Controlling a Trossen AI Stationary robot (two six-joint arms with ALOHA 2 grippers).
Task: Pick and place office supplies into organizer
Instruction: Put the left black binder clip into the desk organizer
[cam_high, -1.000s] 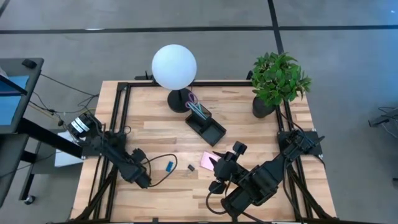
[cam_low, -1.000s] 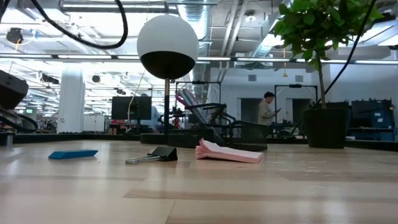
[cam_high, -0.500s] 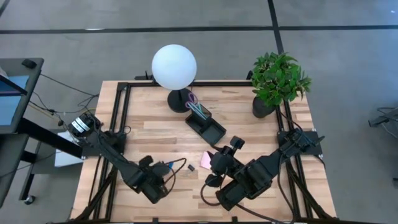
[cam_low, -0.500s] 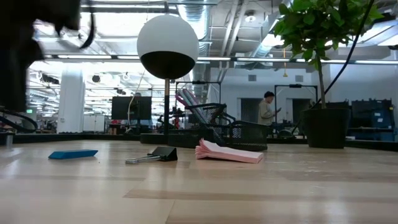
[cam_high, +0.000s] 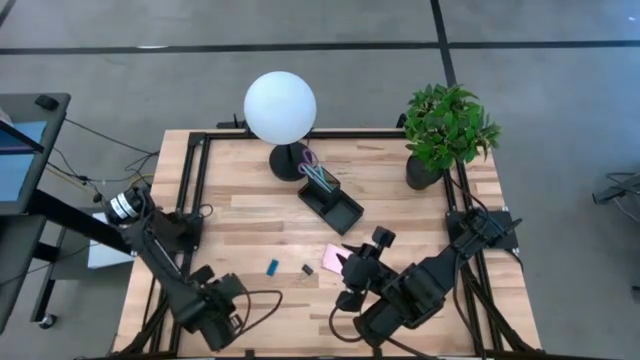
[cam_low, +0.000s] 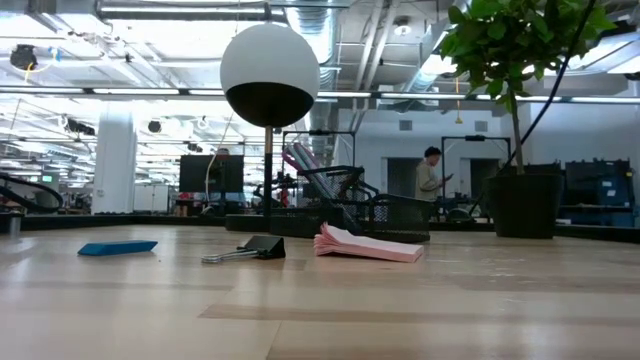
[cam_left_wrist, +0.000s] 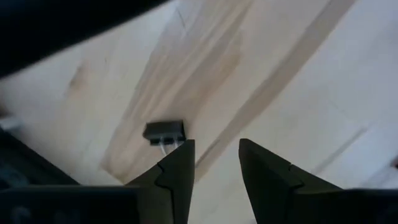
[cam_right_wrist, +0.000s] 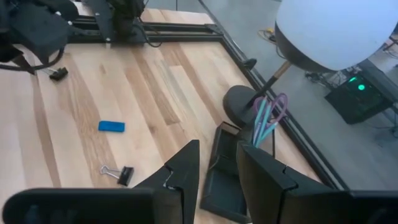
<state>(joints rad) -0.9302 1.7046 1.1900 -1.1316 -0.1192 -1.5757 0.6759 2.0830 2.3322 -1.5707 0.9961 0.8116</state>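
Left gripper (cam_high: 228, 318) near the table's (cam_high: 420, 205) front edge and right gripper (cam_high: 352, 268) by the pink pad (cam_high: 335, 256), both with jaws parted, empty.

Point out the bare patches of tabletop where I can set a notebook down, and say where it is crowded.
Free: the boards between the lamp base and the left rail, and the strip between the organizer and the plant pot. Crowded: the near middle, where the blue block, binder clip and pink pad lie by the right gripper.
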